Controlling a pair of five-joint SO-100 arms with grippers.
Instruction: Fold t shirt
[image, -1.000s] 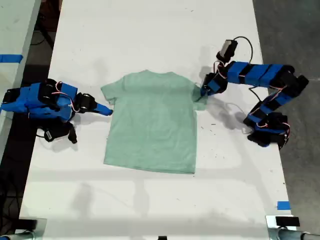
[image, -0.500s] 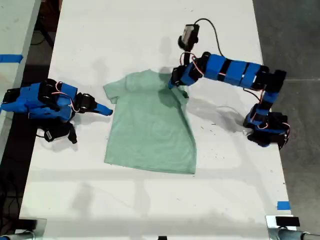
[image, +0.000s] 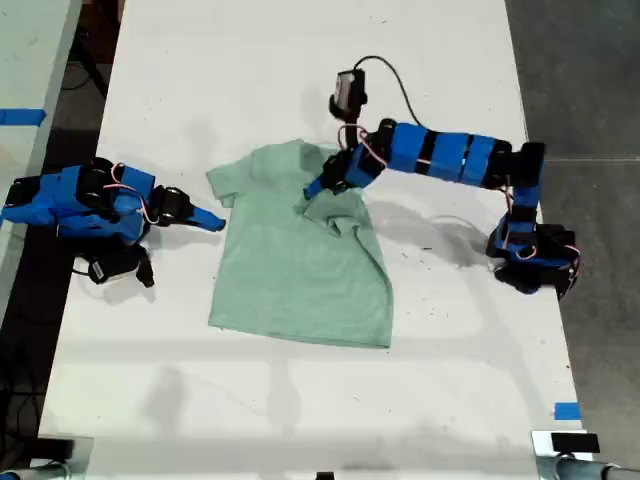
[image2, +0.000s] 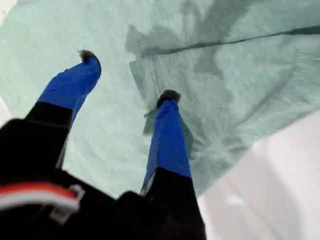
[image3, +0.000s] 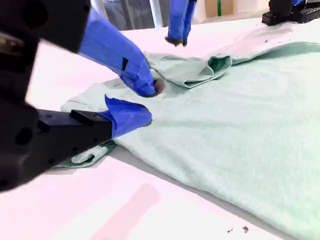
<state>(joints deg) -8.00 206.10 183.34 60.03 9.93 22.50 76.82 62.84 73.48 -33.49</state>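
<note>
While my first gripper (image: 312, 190) hangs over the t shirt (image: 290, 270) near its collar, its 2 blue fingers (image2: 167, 140) stand spread with nothing between them — in the first wrist view one tip touches a folded-over flap of the mint cloth. That sleeve lies doubled back onto the chest, wrinkled. Its arm reaches in from the exterior view's right. My second gripper (image: 213, 221) sits at the exterior view's left, just beside the other sleeve; in the second wrist view (image3: 145, 102) its jaws are parted — both tips hang just beside the sleeve, touching nothing. The shirt lies flat on the white table (image: 300, 400), near its middle.
</note>
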